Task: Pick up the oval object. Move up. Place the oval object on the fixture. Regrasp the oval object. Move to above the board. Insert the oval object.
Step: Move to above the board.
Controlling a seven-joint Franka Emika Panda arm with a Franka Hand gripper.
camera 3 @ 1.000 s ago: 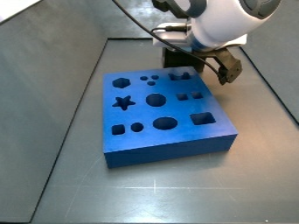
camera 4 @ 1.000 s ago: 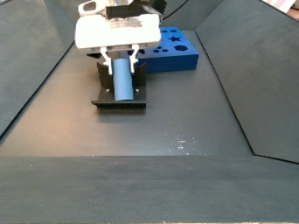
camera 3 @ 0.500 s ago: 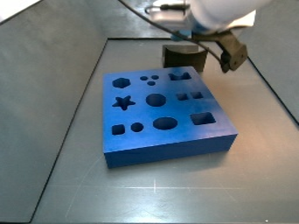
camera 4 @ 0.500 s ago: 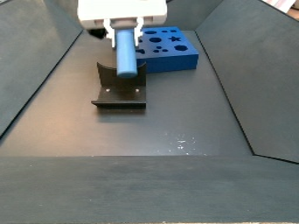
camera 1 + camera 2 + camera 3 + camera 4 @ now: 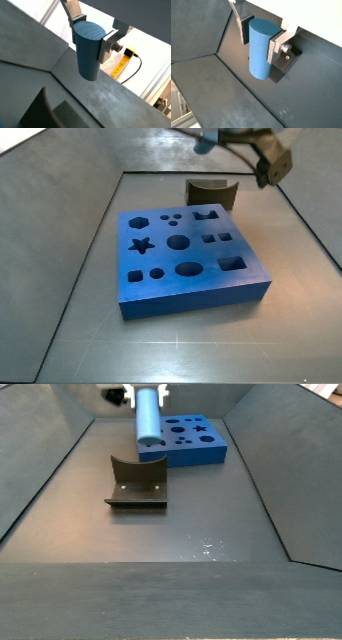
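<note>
**Blue peg held aloft in the hand, above fixture and board**

Hand [image 5: 92, 36]: at the upper edge in both side views, lifted well clear of the floor. Its flat silver fingers [image 5: 278, 44] are closed against the two sides of the peg; the hold is plain in both wrist views.

Peg [image 5: 88, 49]: smooth blue-grey piece with an oval end face. It hangs lengthwise below the fingers, tilted, with its lower end free and touching nothing. In a side view [image 5: 147, 422] it shows as a pale blue bar above the fixture, off the floor. In the other side picture its pale blue end shows at the top edge.

Fixture [image 5: 138, 482]: dark bracket on a base plate, standing on the dark floor just beside the board. The curved notch in its top holds nothing [image 5: 210, 192].

Board [image 5: 187, 251]: thick bright blue square slab, flat on the floor. Its top carries a star, a hexagon, round, square and oval holes, all unfilled. In a side view [image 5: 194, 441] it lies behind the fixture.
</note>
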